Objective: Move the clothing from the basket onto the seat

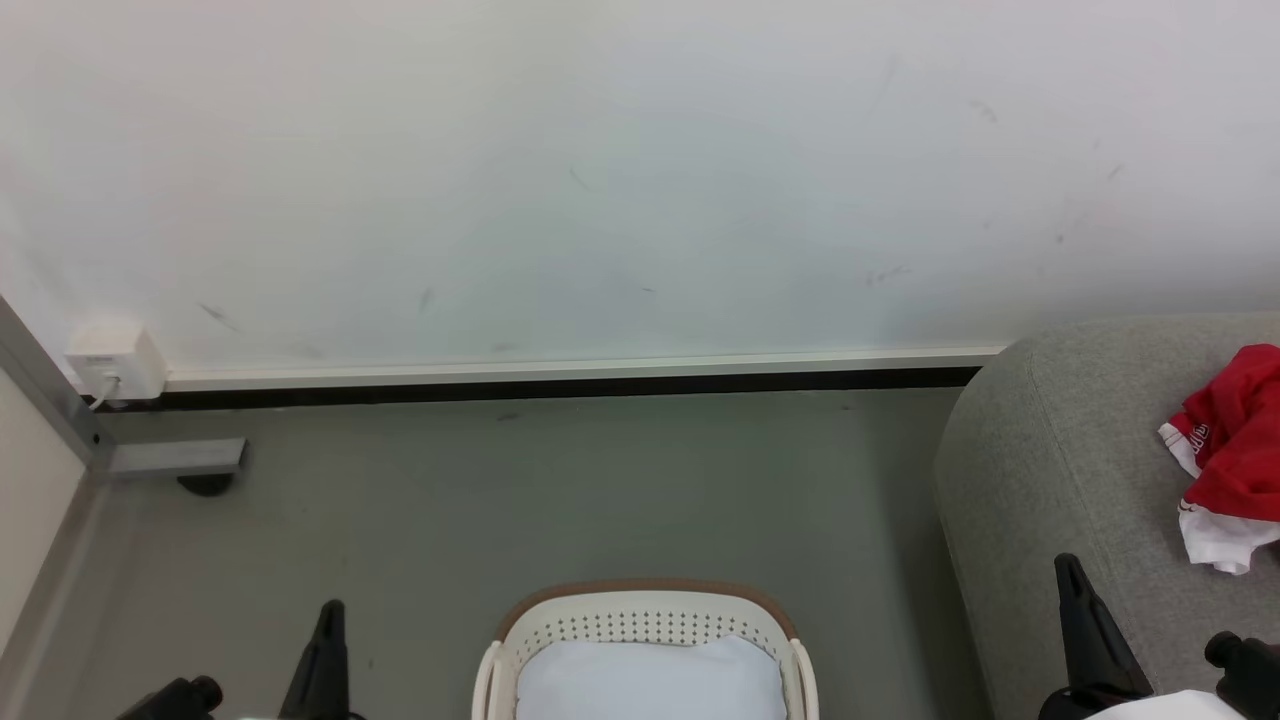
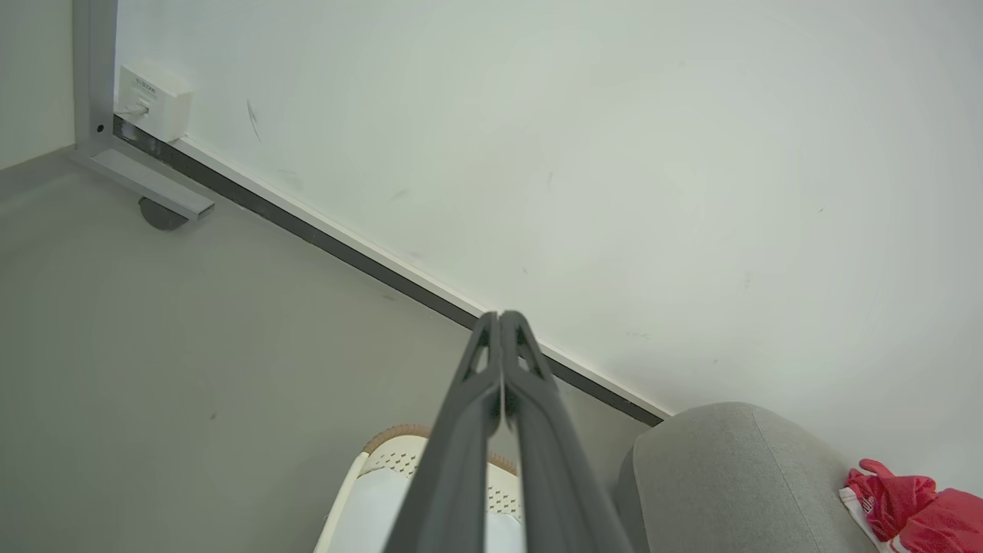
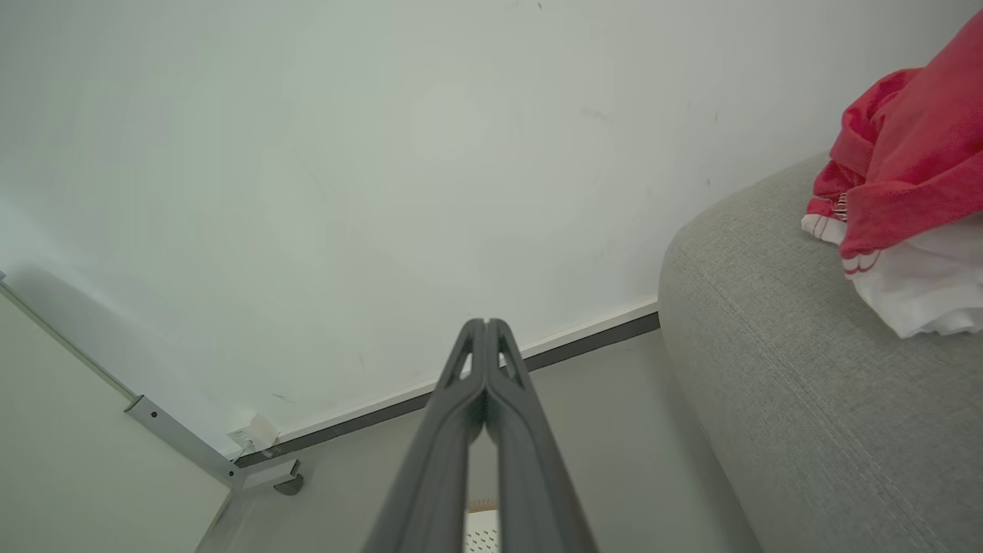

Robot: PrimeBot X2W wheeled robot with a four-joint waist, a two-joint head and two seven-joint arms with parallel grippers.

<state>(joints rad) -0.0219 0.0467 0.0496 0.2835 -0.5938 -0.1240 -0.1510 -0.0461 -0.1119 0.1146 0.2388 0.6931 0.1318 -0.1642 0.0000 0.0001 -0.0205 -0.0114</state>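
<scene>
Looks like the closing step: clothing (image 1: 1232,455) heaped on the seat (image 1: 1050,450), well apart from the basket (image 1: 640,610), with white lining (image 1: 650,680) in its visible part. Closed tip to tip and empty, both left gripper (image 2: 501,316) and right gripper (image 3: 485,322). Next, probably checking the basket's hidden near end.

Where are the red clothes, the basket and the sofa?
Red-and-white soft sports clothing (image 1: 1240,450), head view: middle of the red fabric.
Cream-white holed plastic basket (image 1: 640,625), head view: far wall.
Light-grey fabric sofa (image 1: 1060,460), head view: rounded corner.

Basket (image 1: 640,625) cut off at bottom edge — clothing (image 1: 1235,450), sofa (image 1: 1050,450) run off right; lettering (image 1: 1199,436) unreadable.
</scene>
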